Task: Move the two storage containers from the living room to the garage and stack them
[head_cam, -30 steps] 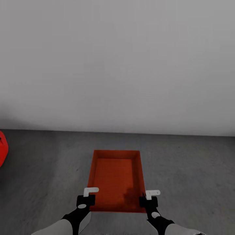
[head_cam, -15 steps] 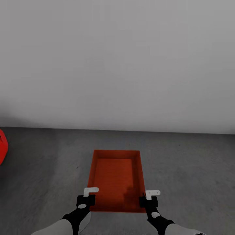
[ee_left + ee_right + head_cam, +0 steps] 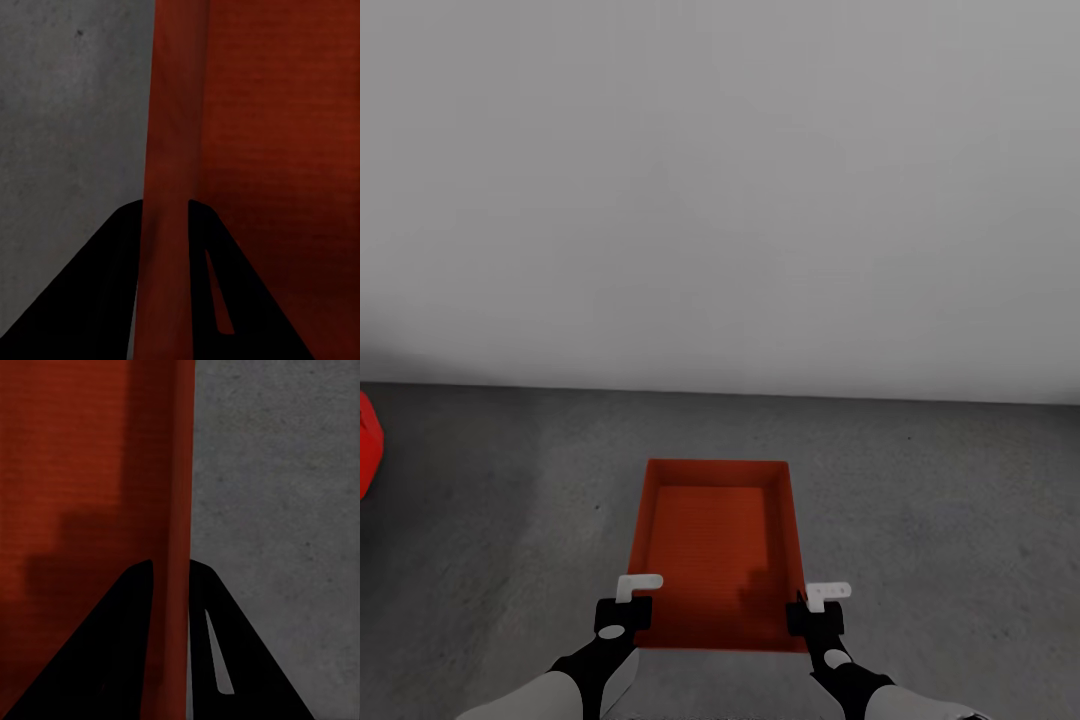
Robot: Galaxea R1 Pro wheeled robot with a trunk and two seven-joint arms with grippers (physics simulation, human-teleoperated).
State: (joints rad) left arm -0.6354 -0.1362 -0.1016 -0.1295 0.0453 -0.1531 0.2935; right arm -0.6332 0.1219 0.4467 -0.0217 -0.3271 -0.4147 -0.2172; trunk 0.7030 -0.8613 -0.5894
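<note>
At the near corners of the container, both grippers are clamped on its thin side walls. Left gripper: jaws drawn narrow, one dark finger on each face of the left wall, as the left wrist view shows, where the wall runs straight between the two fingers. Right gripper: the same narrow pinch on the right wall, one finger inside and one outside. Gripping both long sides at once, near the edge closest to the robot, probably keeps the open box level and stops it swinging while it is carried.

Container: red-orange, open-topped, empty, lying at 6 o'clock in the head view with its long axis toward 12 o'clock. Whether its base touches the ground or hangs just above cannot be told from these pictures.

Floor: dark grey, concrete-like, surrounding the box on all sides; this marks the garage, so the carrying stage appears finished for this box. Wall: plain light grey, at 12 o'clock, well beyond the box. Car: a red edge at 9 o'clock, well apart from the box.

Likely step in hand: setting this box down as the lower one of the stack.
</note>
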